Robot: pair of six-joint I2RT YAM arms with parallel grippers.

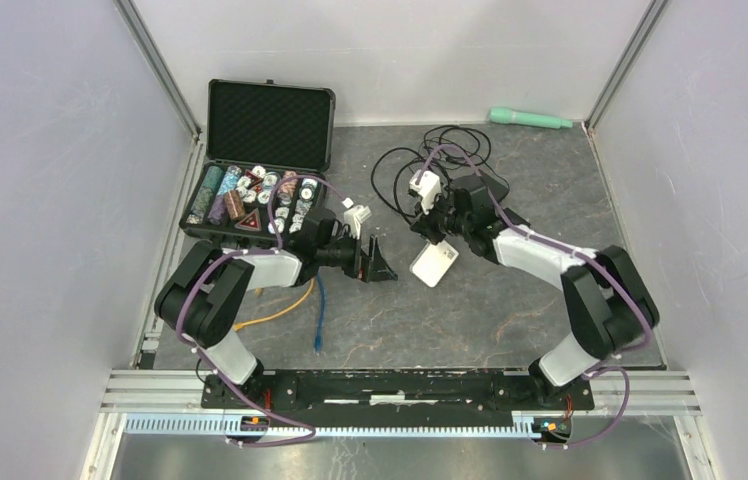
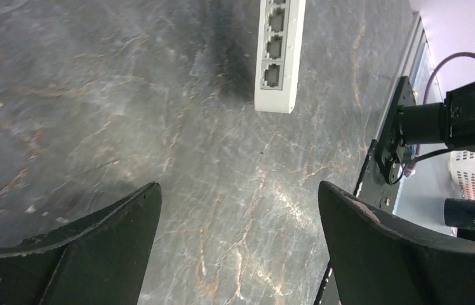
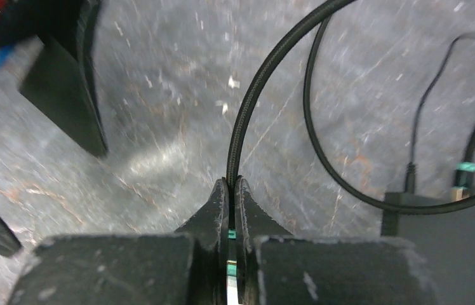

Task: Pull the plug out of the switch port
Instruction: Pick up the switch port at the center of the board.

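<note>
My right end effector [image 3: 232, 182] clamps the black braided cable [image 3: 238, 127] at its tips; left end effector [image 2: 239, 187] stands wide. Pull straight back.

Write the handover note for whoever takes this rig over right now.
Left gripper: open, empty, over the table, short of the switch.
Right gripper: shut on the black braided cable.
Switch lies on the table near both grippers; the three ports seen from the left wrist are empty, others cut off.
Done: cable gripped.
Left: pull, then confirm the plug is out; no view shows whether it sits in a port.
</note>
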